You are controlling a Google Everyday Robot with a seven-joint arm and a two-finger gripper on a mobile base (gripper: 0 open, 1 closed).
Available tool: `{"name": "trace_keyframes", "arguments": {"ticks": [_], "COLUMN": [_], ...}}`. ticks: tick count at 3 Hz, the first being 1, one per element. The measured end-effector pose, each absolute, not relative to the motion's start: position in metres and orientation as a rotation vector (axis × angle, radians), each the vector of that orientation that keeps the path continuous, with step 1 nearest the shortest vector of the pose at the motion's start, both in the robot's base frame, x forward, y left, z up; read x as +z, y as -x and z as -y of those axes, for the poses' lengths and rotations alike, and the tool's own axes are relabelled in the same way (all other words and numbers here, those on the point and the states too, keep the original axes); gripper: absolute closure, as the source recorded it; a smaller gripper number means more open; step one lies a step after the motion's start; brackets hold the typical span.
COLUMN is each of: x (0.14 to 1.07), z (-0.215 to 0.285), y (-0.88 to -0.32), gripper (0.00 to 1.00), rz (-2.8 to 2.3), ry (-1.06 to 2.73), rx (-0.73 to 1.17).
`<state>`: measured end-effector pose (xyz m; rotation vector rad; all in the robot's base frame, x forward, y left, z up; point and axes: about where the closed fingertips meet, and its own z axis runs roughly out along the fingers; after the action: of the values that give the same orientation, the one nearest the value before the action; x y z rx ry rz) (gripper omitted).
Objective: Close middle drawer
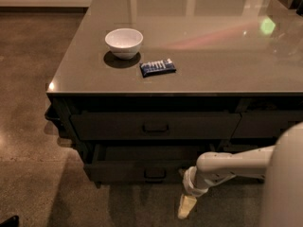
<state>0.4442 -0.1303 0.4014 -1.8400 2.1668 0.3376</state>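
Observation:
The middle drawer (pixel 124 170) is a wide, shallow dark drawer with a small loop handle (pixel 155 174). It stands partly pulled out under the counter, and its dark inside shows. My gripper (pixel 186 207) hangs on the white arm (pixel 234 162), pointing down at the floor. It is just in front of the drawer front's right part, right of and below the handle. The wrist is close against the drawer front; I cannot tell whether it touches.
Above the open drawer is a shut wide drawer front (pixel 199 125) with a like handle. On the counter top (pixel 213 56) stand a white bowl (pixel 124 42) and a dark blue snack packet (pixel 157 67). A narrower drawer column (pixel 267 124) lies to the right. Brown floor (pixel 28 126) lies to the left.

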Motion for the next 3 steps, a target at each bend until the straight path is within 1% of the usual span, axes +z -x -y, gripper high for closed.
{"name": "trace_keyframes", "arguments": {"ticks": [1,2,3], "x": [0.397,0.394,0.392], "z": [0.134,0.141,0.152], "y": [-0.465,-0.498,-0.514], "gripper": [0.0,0.0,0.0], "rz": [-2.15,-2.12,-2.088], "ry": [1.838,1.8,1.733], "rx": [0.288,0.221,0.159]}}
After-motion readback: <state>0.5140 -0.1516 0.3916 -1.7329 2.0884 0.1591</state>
